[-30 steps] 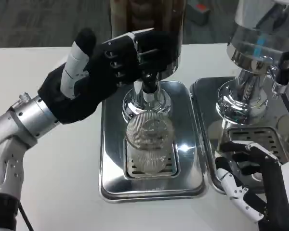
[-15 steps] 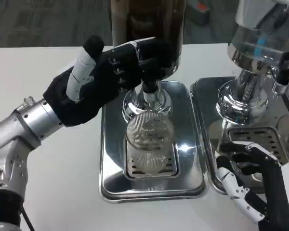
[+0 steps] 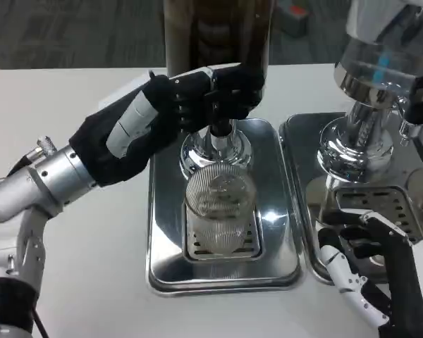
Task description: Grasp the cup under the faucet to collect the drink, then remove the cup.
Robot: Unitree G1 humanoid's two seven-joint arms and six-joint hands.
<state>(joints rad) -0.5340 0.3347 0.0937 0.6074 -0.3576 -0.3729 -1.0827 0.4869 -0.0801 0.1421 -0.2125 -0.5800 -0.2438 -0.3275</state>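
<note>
Two hands at the drink dispenser [image 3: 217,28]
Left hand [image 3: 173,113] fingers held out at faucet [image 3: 218,130] above ribbed glass cup [image 3: 218,211]; right hand [image 3: 370,264] fingers spread, holding nothing. Can't read any labels.

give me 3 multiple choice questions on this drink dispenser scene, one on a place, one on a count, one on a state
1. Where does the clear ribbed cup stand?
A. on the grate of the left drip tray, under the faucet
B. on the bare white table
C. in the right hand

2. How many metal drip trays are there?
A. one
B. two
C. four

3. What is the right hand doing?
A. gripping the cup
B. pressing a faucet
C. holding nothing, fingers apart, at the right drip tray

Answers:
1. A: the cup sits on the slotted grate below the spout.
2. B: one tray lies under each dispenser.
3. C: its fingers are spread and hold nothing, while the left hand is up at the faucet.
</note>
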